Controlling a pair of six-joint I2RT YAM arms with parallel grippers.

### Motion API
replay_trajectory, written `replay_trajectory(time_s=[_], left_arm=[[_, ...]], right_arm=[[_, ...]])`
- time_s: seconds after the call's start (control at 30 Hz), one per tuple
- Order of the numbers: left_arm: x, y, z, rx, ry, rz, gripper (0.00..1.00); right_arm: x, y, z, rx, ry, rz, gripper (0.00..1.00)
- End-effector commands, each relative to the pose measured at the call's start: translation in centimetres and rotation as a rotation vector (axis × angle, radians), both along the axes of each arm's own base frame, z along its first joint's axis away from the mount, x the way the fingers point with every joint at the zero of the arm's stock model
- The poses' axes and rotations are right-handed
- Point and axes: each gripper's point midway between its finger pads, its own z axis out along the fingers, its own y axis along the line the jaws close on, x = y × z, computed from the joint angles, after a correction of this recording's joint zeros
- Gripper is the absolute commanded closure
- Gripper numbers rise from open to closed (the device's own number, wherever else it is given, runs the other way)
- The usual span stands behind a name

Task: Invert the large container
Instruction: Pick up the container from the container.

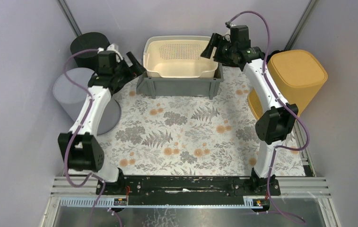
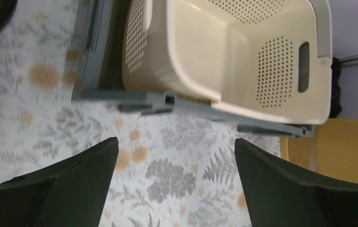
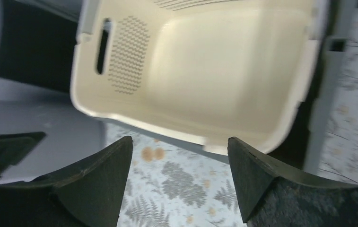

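The surface (image 1: 191, 137) is covered by a pale cloth printed with grey ferns and orange flowers. At twelve o'clock a grey crate (image 1: 179, 87) stands on it, against the far edge. At ten o'clock a grey round bin (image 1: 73, 92) sits at the left edge, and just behind it, at eleven o'clock, a black round bin (image 1: 88, 43). At two o'clock a yellow bin (image 1: 300, 75) with smooth sides rests at the right edge.

Inside a robotics lab test cell: closed in by plain lilac panel walls (image 1: 21, 33), desk draped in fern-and-flower printed cloth (image 1: 186, 127), silver aluminium rails (image 1: 316, 185) beneath white-and-black cabled left arm (image 1: 91, 106) and right arm (image 1: 262, 87).
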Motion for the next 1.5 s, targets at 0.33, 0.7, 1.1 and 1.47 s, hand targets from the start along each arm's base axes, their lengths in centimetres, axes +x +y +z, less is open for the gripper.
replay_trajectory(time_s=[0.33, 0.7, 1.1, 1.47], left_arm=[[11.0, 0.3, -1.7, 0.333, 0.003, 0.091, 0.00], [12.7, 0.9, -3.1, 0.423, 0.040, 0.109, 0.14], [13.7, 0.7, -5.9, 0.435, 0.091, 0.085, 0.42], [13.8, 0.3, -5.6, 0.414, 0.093, 0.075, 0.91]], right_arm=[[3.0, -8.2, -3.3, -0.384, -0.020, -0.208, 0.30], [5.3, -7.4, -5.6, -0.351, 0.015, -0.198, 0.41], [6.1, -6.6, -7.7, -0.331, 0.052, -0.178, 0.58], [5.8, -5.8, -8.6, -0.316, 0.069, -0.146, 0.96]])
